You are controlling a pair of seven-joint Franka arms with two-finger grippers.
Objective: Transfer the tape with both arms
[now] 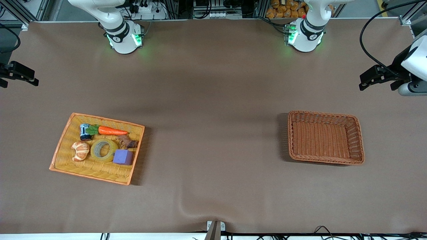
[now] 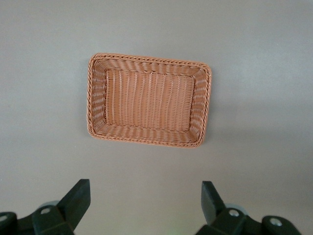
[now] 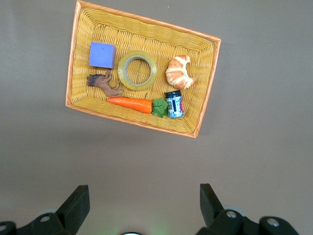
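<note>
Nothing of the transfer is done yet. The tape [image 1: 104,150] is seen lying flat in the yellow tray [image 1: 63,143] toward the right arm's end of the table, flanked by the croissant [image 1: 80,150] and the purple block [image 1: 123,157], with the carrot [image 1: 111,130] and the small can [image 1: 84,132] farther from the front camera. The brown basket [image 1: 355,128], toward the left arm's end, is shown empty. The right gripper [image 3: 142,208] is held high over bare table near the tray, jaws spread wide, nothing pinched. The left gripper [image 2: 145,205] is held likewise near the basket, spread and empty. Everything is judged still to come: pick-up, hand-over, placing.
</note>
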